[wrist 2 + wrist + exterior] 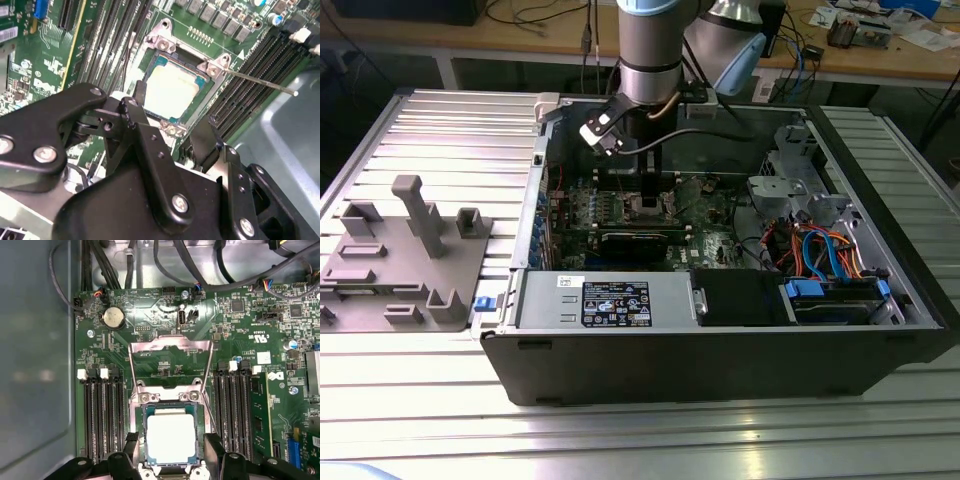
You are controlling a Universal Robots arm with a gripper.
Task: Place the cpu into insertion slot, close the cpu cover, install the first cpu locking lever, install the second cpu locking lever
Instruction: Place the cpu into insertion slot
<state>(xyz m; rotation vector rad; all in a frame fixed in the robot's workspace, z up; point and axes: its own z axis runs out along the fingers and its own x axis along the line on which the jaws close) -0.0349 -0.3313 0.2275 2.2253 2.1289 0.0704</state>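
The cpu (171,439) is sitting flat in the insertion slot (140,430) with its pale metal top facing up, and it is lying so squarely inside the rim that the placing step is looking done. The claw (172,446) is hovering just above it, fingers spread wide to either side of the chip and gripping nothing — a stance fitting a release rather than a carry. The cpu cover (170,346) is standing swung back off the socket, leaving the chip bare. The first wrist view is giving that open frame head-on. The second wrist view is showing a thin locking lever (260,81) jutting out over the memory slots (270,50), while the exterior view is placing the arm inside the open computer case (720,350) on the bench (420,130).
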